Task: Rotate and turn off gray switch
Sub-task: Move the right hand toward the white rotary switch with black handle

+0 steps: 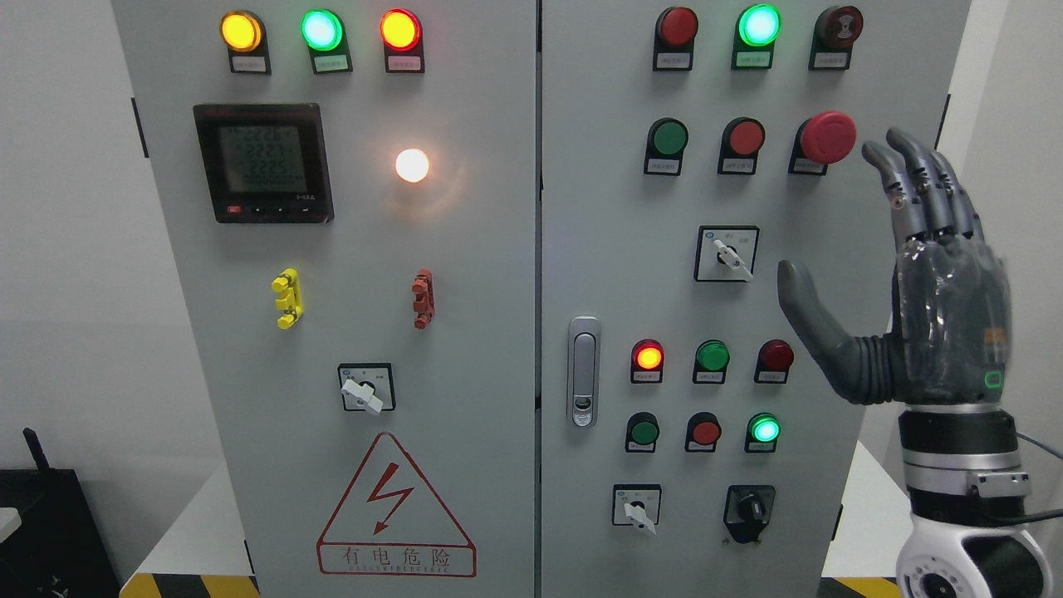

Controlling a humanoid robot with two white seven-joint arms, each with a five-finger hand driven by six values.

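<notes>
**Right hand raised open beside panel, clear of all switches**

Left door, top row: amber, green and red lamps, all lit. Below them a digital meter with a lit display, and right of it a glowing white lamp. Lower: a yellow clip and a red clip on the same level. Under these, a rotary switch with a pale handle pointing down-right. Red lightning warning triangle at the door's bottom.

Centre seam: metal door latch on the right door's left edge.

Right door: rows of red and green buttons and lamps; a large red mushroom button at upper right. Gray switch sits mid-door in a black-framed square, handle pointing down-right. Another similar selector lies at the lower left of this door, with a black knob switch to its right.

Right hand: upright at the cabinet's right edge, palm side facing the panel, fingers extended, thumb spread left toward the gray switch. Holding nothing; clearly apart from the switch.

Left hand: not in frame.
</notes>
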